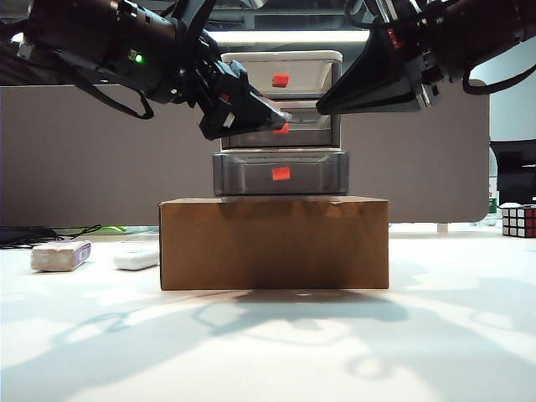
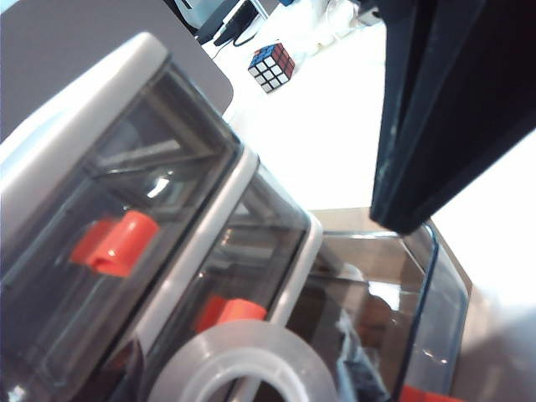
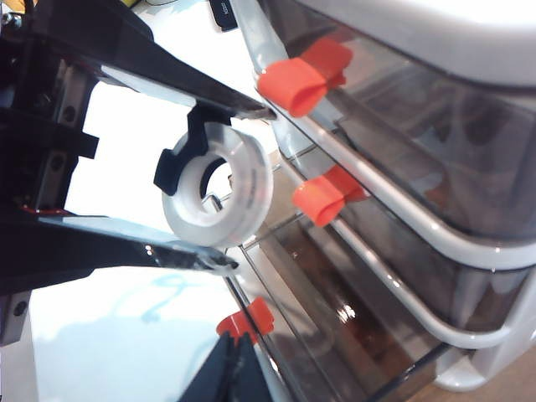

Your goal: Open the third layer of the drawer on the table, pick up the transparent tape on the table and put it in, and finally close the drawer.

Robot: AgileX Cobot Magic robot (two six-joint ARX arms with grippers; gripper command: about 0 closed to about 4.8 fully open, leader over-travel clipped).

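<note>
Transparent tape (image 3: pixel 243 167): white-looking ring, dark dispenser tab, pinched by left end effector (image 3: pixel 249 189) at drawer's (image 1: pixel 318 67) 9 o'clock. Right end effector (image 1: pixel 322 107) at 2 o'clock, fully closed.

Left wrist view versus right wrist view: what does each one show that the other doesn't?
Left wrist only: a Rubik's cube on the table beyond the drawer. Right wrist only: the left pincer clamping the transparent tape before the drawer fronts, and the right pincer by the lowest red handle. Both: the tape roll, red handles, and the third layer of the drawer pulled open.
</note>
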